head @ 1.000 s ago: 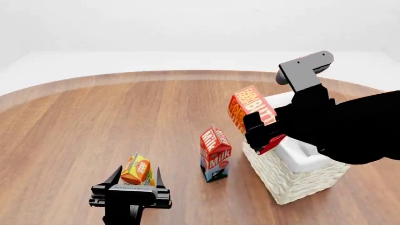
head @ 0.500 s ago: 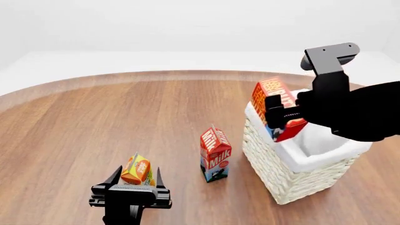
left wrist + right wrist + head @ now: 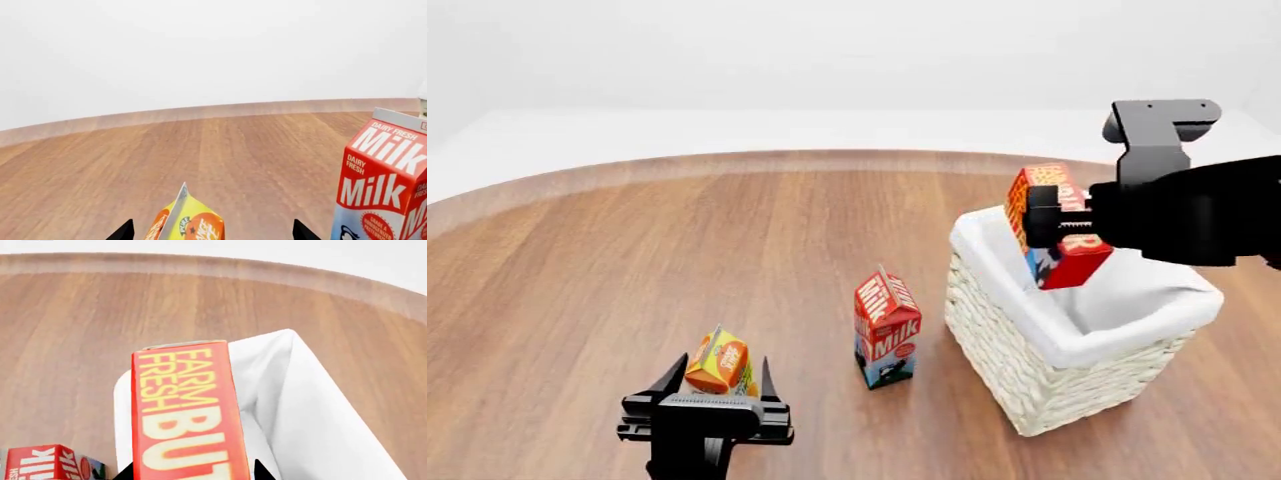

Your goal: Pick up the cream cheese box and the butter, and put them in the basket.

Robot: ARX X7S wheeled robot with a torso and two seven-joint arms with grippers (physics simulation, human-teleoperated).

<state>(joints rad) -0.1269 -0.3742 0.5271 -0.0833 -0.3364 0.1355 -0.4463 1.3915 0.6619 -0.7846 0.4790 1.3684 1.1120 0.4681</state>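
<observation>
From the left wrist camera there is only a stretch of wooden table (image 3: 200, 150), the peak of the orange juice carton (image 3: 187, 220) low in the frame between two dark fingertips (image 3: 122, 231), and the milk carton (image 3: 383, 185) standing off to one side. The tips sit well apart on either side of the juice carton without touching it, so the left claw (image 3: 212, 232) reads as wide open and idle.

From the head camera, the right claw (image 3: 1054, 228) holds the butter (image 3: 1052, 235), tilted, above the open basket (image 3: 1028, 370) near its far corner, its lower end hanging down toward the liner. The left claw (image 3: 705, 400) rests low by the juice carton (image 3: 721, 362), and the milk carton (image 3: 885, 328) stands between that and the basket.

The right wrist camera looks down the face of the butter (image 3: 187, 410), gripped above its lower end, with the white liner (image 3: 307, 405) spread beneath it.

The cream cheese box does not show anywhere (it may already lie down in the basket, but I cannot tell). As for risks, I'd say a release from this height with the box tilted could bounce it off the rim and onto the table, or the arm could nudge the light basket.
</observation>
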